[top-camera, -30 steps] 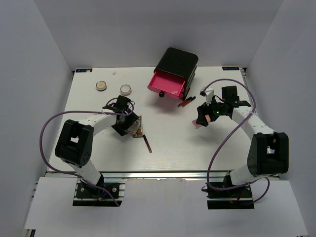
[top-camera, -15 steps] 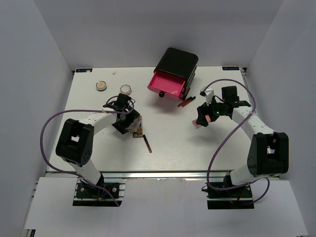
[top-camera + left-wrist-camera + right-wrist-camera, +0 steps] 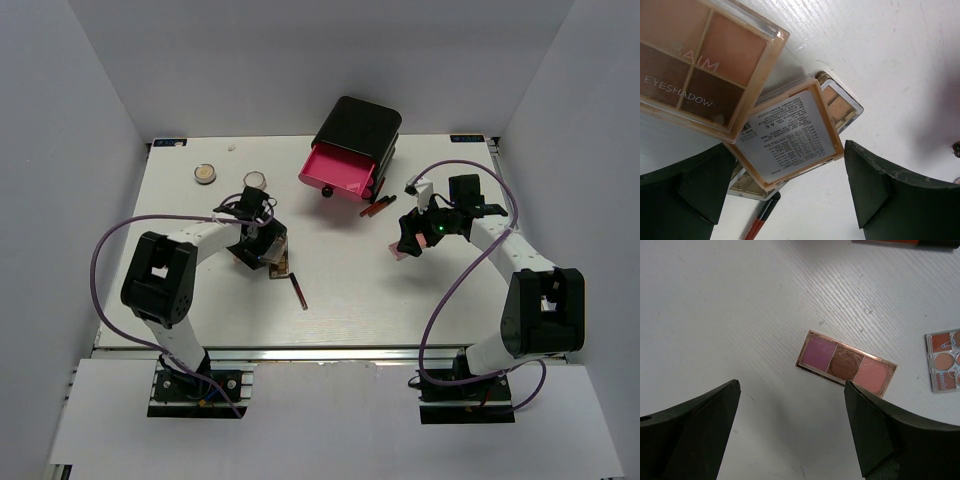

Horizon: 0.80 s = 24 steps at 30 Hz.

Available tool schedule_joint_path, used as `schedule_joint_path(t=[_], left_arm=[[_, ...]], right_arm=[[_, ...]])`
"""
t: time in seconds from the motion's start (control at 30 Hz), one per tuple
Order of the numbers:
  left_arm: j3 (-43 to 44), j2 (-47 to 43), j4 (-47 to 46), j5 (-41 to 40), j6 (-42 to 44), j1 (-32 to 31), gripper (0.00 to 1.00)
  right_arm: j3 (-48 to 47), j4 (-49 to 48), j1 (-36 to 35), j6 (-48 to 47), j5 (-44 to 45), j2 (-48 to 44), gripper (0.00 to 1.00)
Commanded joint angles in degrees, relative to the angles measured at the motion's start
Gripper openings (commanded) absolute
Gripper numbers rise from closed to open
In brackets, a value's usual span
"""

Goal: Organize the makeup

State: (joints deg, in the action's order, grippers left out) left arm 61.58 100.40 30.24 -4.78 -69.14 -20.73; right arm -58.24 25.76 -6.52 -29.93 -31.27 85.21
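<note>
Left gripper (image 3: 261, 244) nudged farther from its base, jaws a touch wider (above the eyeshadow palettes (image 3: 790, 135))

We see the black box (image 3: 357, 128) with its pink drawer (image 3: 337, 171) open, tan compact (image 3: 205, 174) and paler compact (image 3: 256, 181) well left of it, red stick (image 3: 376, 207) just right, palettes (image 3: 281, 263) and pencil (image 3: 298, 291) nearer us.
</note>
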Motion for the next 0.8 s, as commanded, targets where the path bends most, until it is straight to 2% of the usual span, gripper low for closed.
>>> schedule_joint_path(t=[0.0,0.1,0.23,0.3,0.37,0.43,0.5,0.57,0.67,0.7,0.77], left_arm=[[1.61,0.50,1.22,0.56,-0.82,-0.10,0.98],[1.35,-0.55,0.88,0.47,-0.56,-0.10,0.91],[1.26,-2.66,0.09,1.60,1.46,-0.10,0.69],[1.26,-3.80,-0.27,2.57,3.56,-0.10,0.53],[1.17,-6.26,-0.53,3.46,4.98,-0.27,0.44],[1.08,-8.80,-0.36,3.19,6.65,-0.54,0.42],[1.00,-10.22,-0.09,3.02,8.92,-0.63,0.43],[0.65,-11.97,-0.97,4.41,11.47,-0.63,0.50],[0.21,-13.30,-4.13,4.69,16.57,-1.06,0.66],[0.38,-12.95,-4.14,5.73,18.15,-1.41,0.78],[2.22,-11.29,-2.30,3.39,20.79,-2.12,0.83]], right_arm=[[0.67,0.08,-0.33,0.40,-1.08,-1.89,0.89],[0.76,-0.01,-0.33,0.40,-1.08,-1.98,0.89],[0.67,0.17,-0.33,0.31,-1.08,-2.15,0.89],[0.49,0.17,-0.24,0.31,-1.17,-2.15,0.89],[0.41,0.34,-0.33,0.31,-1.17,-2.33,0.89],[0.41,0.35,-0.33,0.40,-1.25,-2.42,0.89],[0.41,0.43,-0.33,0.49,-1.43,-2.59,0.89],[0.49,0.35,-0.33,0.66,-1.43,-2.68,0.89],[0.84,0.26,-0.33,0.84,-1.60,-2.77,0.89],[0.93,0.26,-0.24,0.93,-1.78,-2.77,0.89],[1.11,0.26,-0.33,1.10,-1.87,-2.77,0.89]])
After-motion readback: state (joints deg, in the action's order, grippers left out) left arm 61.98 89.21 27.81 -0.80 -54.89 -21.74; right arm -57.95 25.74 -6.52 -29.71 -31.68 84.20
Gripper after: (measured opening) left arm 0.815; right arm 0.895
